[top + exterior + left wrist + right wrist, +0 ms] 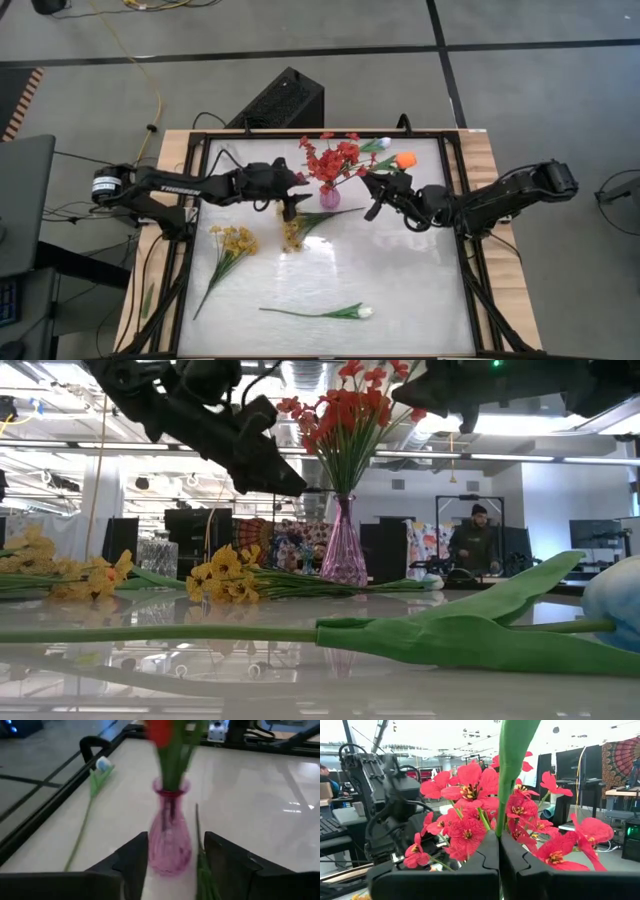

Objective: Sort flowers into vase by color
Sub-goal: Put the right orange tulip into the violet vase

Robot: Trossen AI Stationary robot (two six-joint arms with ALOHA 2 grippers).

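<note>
Left gripper hangs just beside the pink glass vase, near the tabletop's far edge at the middle; fingers spread, nothing between them, the vase's belly seen through the gap. Red flowers stand upright in the vase. A yellow spray lies flat right by the left gripper, its stem running toward the vase's foot. Right gripper sits on the vase's other side, fingers pressed together on a green stem of the orange bloom, which is held up by the far right part of the tabletop, red blooms close behind the stem. A white bud lies along the far edge. Second yellow spray lies toward the left edge. White tulip lies flat near the near edge, middle, well apart from both grippers.
</note>
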